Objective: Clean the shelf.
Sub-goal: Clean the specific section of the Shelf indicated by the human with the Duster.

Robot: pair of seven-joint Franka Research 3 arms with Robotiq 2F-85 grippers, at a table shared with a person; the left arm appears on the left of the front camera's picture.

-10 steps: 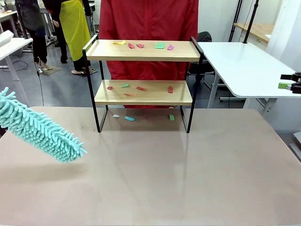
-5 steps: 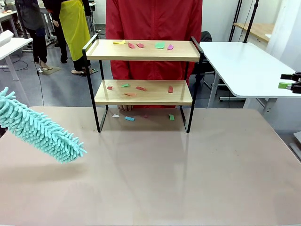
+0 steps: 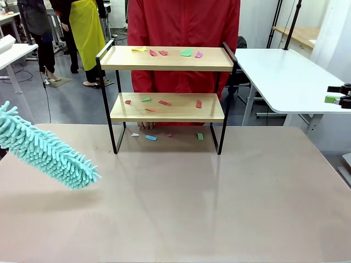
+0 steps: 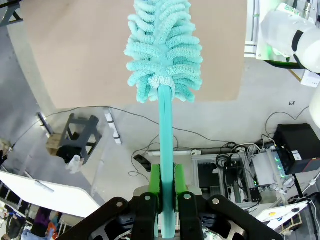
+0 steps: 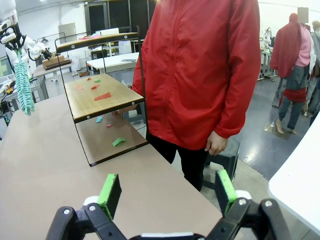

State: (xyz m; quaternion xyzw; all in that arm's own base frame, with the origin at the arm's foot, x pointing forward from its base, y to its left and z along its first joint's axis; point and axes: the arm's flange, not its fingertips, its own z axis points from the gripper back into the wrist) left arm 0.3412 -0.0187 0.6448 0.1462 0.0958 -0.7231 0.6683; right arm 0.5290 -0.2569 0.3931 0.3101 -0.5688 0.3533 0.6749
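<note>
The shelf [image 3: 167,58] stands at the far middle of the table, two light wooden boards on a black frame, with small coloured paper scraps [image 3: 164,103] on both boards and on the table beneath. A fluffy teal duster [image 3: 49,153] hangs over the table's left side, tilted down to the right. In the left wrist view my left gripper [image 4: 166,185] is shut on the duster's teal handle [image 4: 166,150]. My right gripper [image 5: 165,192] stands open and empty beside the table; its green pad [image 3: 330,99] shows at the front view's right edge. The shelf [image 5: 97,97] lies ahead of it.
A person in a red jacket [image 3: 181,24] stands right behind the shelf, one hand [image 3: 145,125] resting on the table under the lower board. A white table [image 3: 285,76] stands at the right. The near tabletop [image 3: 192,203] is bare brown surface.
The person in red has shifted slightly to the right behind the shelf, and a hand now shows under the lower board. The duster and both grippers have not moved.
</note>
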